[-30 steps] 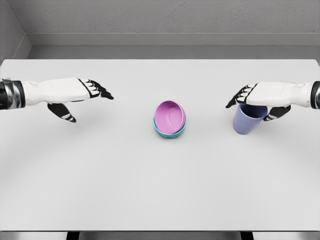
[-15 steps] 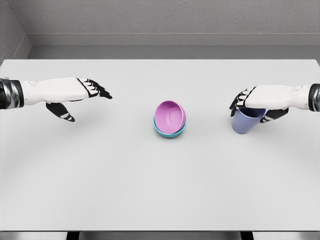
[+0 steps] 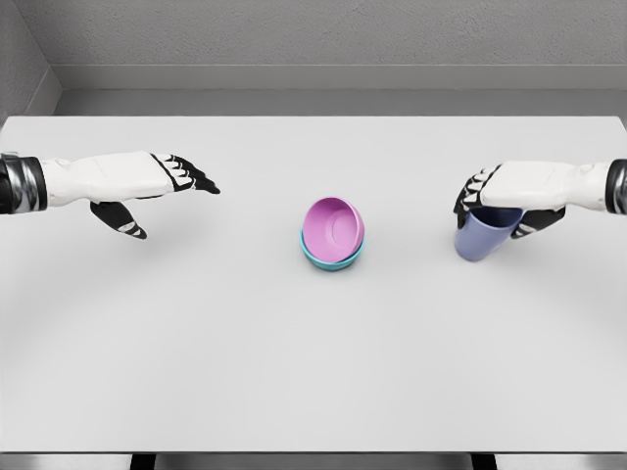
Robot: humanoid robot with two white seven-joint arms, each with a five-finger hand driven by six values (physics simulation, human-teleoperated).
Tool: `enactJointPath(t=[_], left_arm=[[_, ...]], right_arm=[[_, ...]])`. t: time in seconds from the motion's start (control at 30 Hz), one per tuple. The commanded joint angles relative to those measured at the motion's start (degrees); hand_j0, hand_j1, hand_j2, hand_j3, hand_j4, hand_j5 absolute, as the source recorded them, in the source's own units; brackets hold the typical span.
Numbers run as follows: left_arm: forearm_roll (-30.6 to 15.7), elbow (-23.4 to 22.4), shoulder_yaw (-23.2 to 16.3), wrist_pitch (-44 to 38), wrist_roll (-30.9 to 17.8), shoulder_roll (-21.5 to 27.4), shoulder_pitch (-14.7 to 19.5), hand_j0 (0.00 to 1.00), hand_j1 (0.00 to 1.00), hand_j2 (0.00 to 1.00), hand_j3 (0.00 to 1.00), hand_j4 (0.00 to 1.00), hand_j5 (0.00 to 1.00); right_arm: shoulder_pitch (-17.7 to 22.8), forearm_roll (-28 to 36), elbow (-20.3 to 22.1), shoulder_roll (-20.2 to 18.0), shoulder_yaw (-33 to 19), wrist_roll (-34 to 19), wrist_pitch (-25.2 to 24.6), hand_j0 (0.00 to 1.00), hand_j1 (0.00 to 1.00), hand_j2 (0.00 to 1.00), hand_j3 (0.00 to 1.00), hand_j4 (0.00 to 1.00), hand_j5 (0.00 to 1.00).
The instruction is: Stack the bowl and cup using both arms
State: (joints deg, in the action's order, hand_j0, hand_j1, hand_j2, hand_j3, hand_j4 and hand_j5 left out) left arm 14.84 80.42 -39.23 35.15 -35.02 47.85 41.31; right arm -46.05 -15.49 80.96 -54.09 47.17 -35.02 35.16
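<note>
A pink bowl (image 3: 334,225) sits nested in a teal bowl (image 3: 331,258) at the middle of the white table (image 3: 294,372). To the right, a lavender-blue cup (image 3: 482,238) hangs tilted under my right hand (image 3: 495,201), whose fingers curl over its rim and hold it. My left hand (image 3: 162,191) hovers far to the left of the bowls with its fingers stretched out flat and its thumb hanging down, holding nothing.
The table's far edge stands short of a grey wall (image 3: 333,39). Its near edge runs along the bottom of the picture.
The right hand's fingers have closed down over the cup's rim, and the cup has tilted and lifted slightly. The left hand has barely moved.
</note>
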Motion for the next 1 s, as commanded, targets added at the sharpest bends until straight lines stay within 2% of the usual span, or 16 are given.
enactJointPath(t=[0.0,0.3,0.63,0.83,0.97], left_arm=[[-0.33,0.00,0.03,-0.15,0.02,0.05,0.00,1.00,1.00,1.00,1.00,1.00,1.00],[-0.33,0.00,0.03,-0.15,0.02,0.05,0.00,1.00,1.00,1.00,1.00,1.00,1.00],[-0.33,0.00,0.03,-0.15,0.02,0.05,0.00,1.00,1.00,1.00,1.00,1.00,1.00],[-0.33,0.00,0.03,-0.15,0.02,0.05,0.00,1.00,1.00,1.00,1.00,1.00,1.00],[-0.33,0.00,0.03,-0.15,0.02,0.05,0.00,1.00,1.00,1.00,1.00,1.00,1.00]], right_arm=[[0.00,0.46,-0.01,0.03,-0.50,0.02,-0.16,0.55,0.55,0.55,0.55,0.55,0.55],[-0.09,0.64,0.34,0.82,-4.19,0.02,-0.16,0.55,0.55,0.55,0.55,0.55,0.55],[-2.29,3.45,0.95,1.35,-5.42,0.02,-0.16,0.55,0.55,0.55,0.55,0.55,0.55],[-2.46,3.45,6.66,1.62,-5.51,0.02,-0.16,0.55,0.55,0.55,0.55,0.55,0.55],[-2.90,3.45,12.02,1.53,-6.92,0.02,-0.16,0.55,0.55,0.55,0.55,0.55,0.55]])
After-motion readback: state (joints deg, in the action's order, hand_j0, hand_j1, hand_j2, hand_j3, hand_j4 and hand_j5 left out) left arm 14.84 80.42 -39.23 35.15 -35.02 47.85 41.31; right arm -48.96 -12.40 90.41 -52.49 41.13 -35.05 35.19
